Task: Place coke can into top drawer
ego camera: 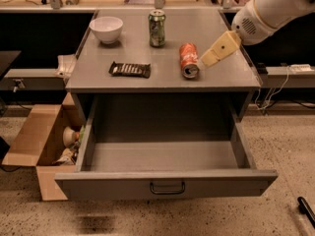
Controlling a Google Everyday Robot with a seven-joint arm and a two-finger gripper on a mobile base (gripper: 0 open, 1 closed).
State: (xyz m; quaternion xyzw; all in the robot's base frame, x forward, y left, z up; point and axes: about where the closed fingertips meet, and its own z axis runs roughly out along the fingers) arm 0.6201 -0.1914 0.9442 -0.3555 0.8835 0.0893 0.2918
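The coke can [188, 60] lies on its side on the grey cabinet top [162, 77], its silver end toward the front. The top drawer [165, 183] is pulled fully open below, its inside bare, with a small dark handle [167, 188] at the centre of its front panel. My gripper [208, 57] comes in from the upper right on a white arm [270, 9]; its cream-coloured tip is just right of the coke can, close to it or touching it.
On the cabinet top stand a white bowl [106, 29] at back left and a green can [157, 28] upright at back centre; a dark snack bar [129, 70] lies front left. An open cardboard box [39, 146] with items sits on the floor at left.
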